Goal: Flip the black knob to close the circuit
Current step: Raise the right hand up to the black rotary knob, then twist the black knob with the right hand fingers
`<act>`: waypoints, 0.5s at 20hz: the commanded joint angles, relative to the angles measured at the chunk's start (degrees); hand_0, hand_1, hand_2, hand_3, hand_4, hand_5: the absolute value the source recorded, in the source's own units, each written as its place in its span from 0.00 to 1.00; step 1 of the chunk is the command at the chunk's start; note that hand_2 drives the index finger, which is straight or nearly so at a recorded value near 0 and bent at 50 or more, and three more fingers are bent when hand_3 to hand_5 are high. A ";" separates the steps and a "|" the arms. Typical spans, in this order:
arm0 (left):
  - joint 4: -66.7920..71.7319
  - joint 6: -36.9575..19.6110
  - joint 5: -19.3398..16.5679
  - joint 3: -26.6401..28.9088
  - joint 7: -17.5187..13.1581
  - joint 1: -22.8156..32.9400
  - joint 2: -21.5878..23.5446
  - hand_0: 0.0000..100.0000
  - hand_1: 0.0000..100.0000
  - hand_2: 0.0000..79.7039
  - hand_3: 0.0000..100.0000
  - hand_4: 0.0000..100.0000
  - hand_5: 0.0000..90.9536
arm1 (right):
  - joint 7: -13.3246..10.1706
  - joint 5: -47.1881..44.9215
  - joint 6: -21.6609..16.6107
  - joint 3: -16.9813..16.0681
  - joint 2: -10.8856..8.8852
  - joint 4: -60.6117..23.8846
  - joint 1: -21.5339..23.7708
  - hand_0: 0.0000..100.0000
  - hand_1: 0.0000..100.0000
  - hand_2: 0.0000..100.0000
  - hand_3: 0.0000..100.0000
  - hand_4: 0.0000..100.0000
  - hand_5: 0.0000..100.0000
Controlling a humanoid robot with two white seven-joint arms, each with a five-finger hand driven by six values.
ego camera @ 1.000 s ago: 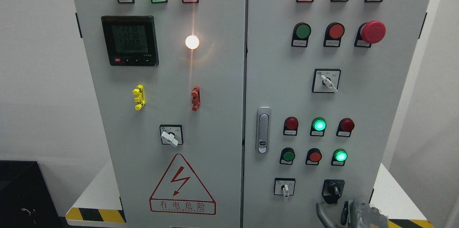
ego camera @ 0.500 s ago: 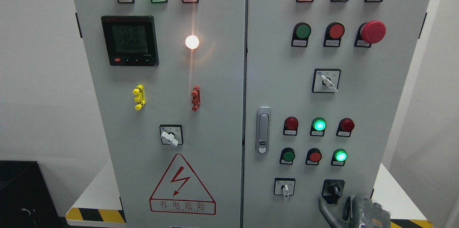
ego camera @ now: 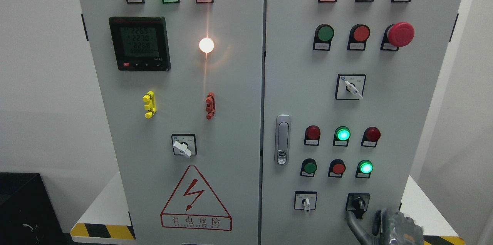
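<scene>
Now the right robot hand [ego camera: 379, 225] shows at the bottom edge, right of the middle, in front of the grey cabinet [ego camera: 231, 83]. One grey finger [ego camera: 352, 222] points up and its tip is just under the black knob [ego camera: 358, 202]; I cannot tell if they touch. Other fingers are curled beside it and they hold nothing. The black knob sits low on the right door, on a black square plate, to the right of a small white selector switch [ego camera: 306, 201]. Its handle stands nearly upright. Above it, a green lamp [ego camera: 365, 167] is lit. The left robot hand is out of view.
</scene>
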 commanded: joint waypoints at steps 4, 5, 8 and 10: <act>-1.76 0.04 -0.06 0.00 0.04 1.32 0.00 0.12 0.56 0.00 0.00 0.00 0.00 | -0.37 -0.23 -0.15 -2.05 -0.44 1.50 -0.21 0.00 0.00 0.84 1.00 0.87 0.90; -1.76 0.04 0.03 0.00 0.04 1.32 0.00 0.12 0.56 0.00 0.00 0.00 0.00 | -0.46 -0.23 -0.24 -2.58 -0.44 1.68 -0.13 0.00 0.00 0.84 1.00 0.87 0.90; -1.76 0.04 0.03 0.00 0.04 1.32 0.00 0.12 0.56 0.00 0.00 0.00 0.00 | -0.54 -0.40 -0.32 -3.02 -0.44 1.77 -0.39 0.00 0.00 0.84 1.00 0.87 0.90; -1.75 0.04 -0.06 0.00 0.04 1.32 0.00 0.12 0.56 0.00 0.00 0.00 0.00 | -0.63 -0.58 -0.32 -3.19 -0.53 2.03 -0.92 0.00 0.00 0.84 1.00 0.87 0.90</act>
